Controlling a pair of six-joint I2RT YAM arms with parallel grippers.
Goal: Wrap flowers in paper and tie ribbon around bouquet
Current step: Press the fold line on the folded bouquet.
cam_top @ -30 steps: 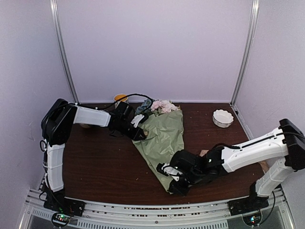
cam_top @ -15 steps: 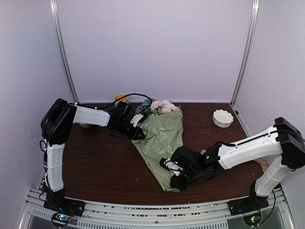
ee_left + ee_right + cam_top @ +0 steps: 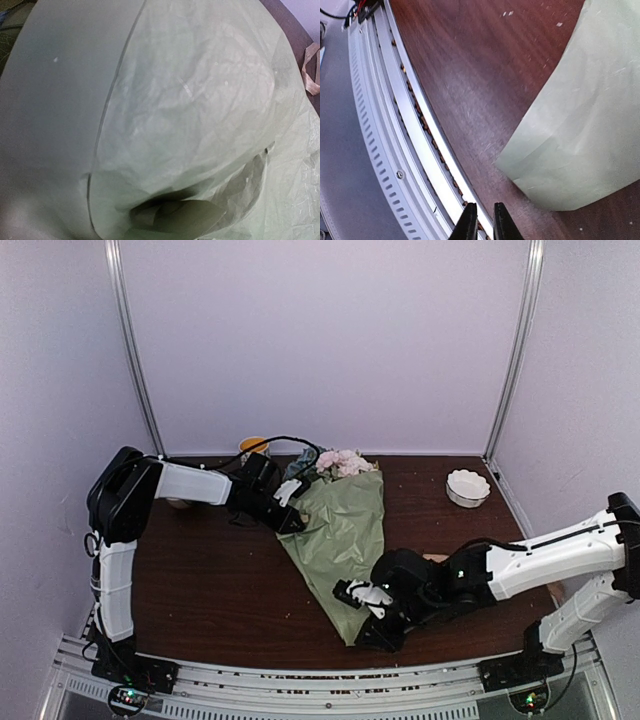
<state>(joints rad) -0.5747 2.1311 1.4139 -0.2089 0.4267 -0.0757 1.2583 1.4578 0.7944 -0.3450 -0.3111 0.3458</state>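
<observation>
Both ends of the wrap are attended. Near mid-table the left gripper [image 3: 290, 520] sits with fingers together at the upper-left edge of the sage-green paper sheet [image 3: 345, 530], though I cannot tell whether it pinches the sheet; the paper lies mid-table as a cone, pink and white flowers [image 3: 342, 461] at its far, wide end; the right gripper [image 3: 484, 221] hovers by the near, narrow tip, fingers almost together on nothing. Wrapping looks nearly finished; the next move likely calls for fetching the flat beige ribbon [image 3: 311, 70], lying to the right of the paper, for tying.

Stems of the flowers [image 3: 343, 461] hide inside the paper [image 3: 345, 525]; the ribbon [image 3: 312, 67] is cropped.
</observation>
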